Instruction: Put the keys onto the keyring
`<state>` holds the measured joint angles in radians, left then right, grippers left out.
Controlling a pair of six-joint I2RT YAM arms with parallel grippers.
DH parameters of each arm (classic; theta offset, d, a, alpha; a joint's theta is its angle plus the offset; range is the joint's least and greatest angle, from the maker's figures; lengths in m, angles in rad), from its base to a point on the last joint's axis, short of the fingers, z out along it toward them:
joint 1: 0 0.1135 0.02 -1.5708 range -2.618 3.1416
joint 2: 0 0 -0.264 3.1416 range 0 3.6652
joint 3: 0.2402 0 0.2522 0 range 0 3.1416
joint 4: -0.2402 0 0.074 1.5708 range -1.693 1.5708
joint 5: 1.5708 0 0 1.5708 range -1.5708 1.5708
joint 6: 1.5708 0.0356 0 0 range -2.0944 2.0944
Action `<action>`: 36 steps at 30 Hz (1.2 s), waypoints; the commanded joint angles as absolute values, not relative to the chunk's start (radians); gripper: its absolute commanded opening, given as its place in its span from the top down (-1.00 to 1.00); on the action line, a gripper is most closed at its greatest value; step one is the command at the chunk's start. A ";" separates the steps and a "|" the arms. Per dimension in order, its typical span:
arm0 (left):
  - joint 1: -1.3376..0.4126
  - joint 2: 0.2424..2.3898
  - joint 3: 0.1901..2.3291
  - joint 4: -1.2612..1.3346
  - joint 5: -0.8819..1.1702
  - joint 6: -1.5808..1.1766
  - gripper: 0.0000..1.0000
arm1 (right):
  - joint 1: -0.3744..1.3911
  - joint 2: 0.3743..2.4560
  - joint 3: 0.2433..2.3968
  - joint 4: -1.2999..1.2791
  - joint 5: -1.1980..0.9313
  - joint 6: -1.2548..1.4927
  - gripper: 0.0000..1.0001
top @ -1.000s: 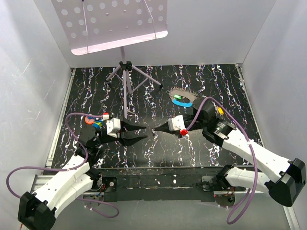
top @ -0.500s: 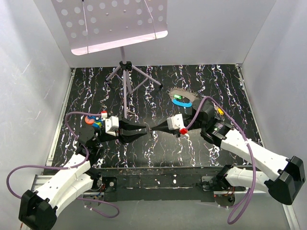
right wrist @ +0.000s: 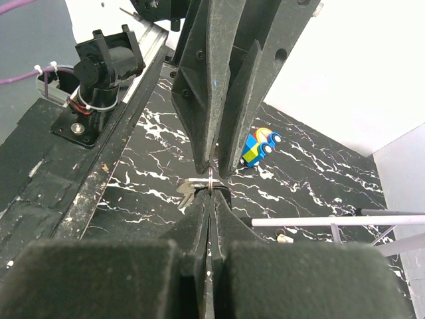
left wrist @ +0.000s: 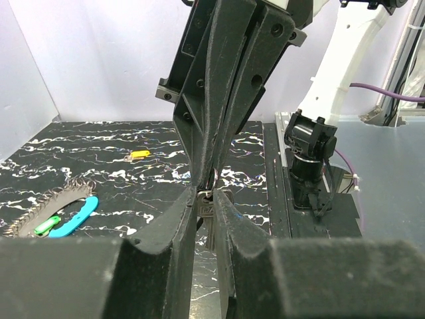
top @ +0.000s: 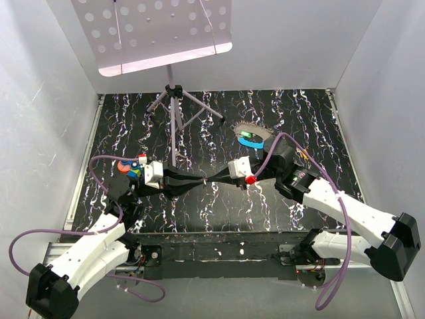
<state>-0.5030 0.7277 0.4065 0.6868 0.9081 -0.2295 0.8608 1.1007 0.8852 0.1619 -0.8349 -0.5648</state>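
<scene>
My two grippers meet tip to tip above the middle of the marbled mat. My right gripper (top: 216, 178) (right wrist: 210, 191) is shut on a thin metal ring (right wrist: 210, 177) that carries a flat grey key (right wrist: 188, 193). My left gripper (top: 205, 179) (left wrist: 206, 194) has its jaws drawn narrow around the key's head (left wrist: 207, 205), not yet closed on it. A grey-brown bristly thing with a bright blue handle lies on the mat at the back right, apart from both grippers.
A tripod stand (top: 174, 101) rises at the back centre under a perforated white board (top: 159, 30). A coloured toy block car (top: 131, 169) (right wrist: 260, 147) sits by the left arm. A small yellow tag (left wrist: 139, 154) lies near the right arm. White walls enclose the mat.
My right arm moved slightly inward until the tips met. My left jaws narrowed around the key that hangs from the ring in my right gripper.
</scene>
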 commanded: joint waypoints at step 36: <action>-0.497 0.738 0.439 0.644 0.939 -0.203 1.00 | 0.887 1.121 0.891 0.264 -0.801 -0.449 0.97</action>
<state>-0.4992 0.7368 0.4068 0.6991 0.9291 -0.2264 0.8776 1.1213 0.8852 0.1917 -0.8059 -0.4564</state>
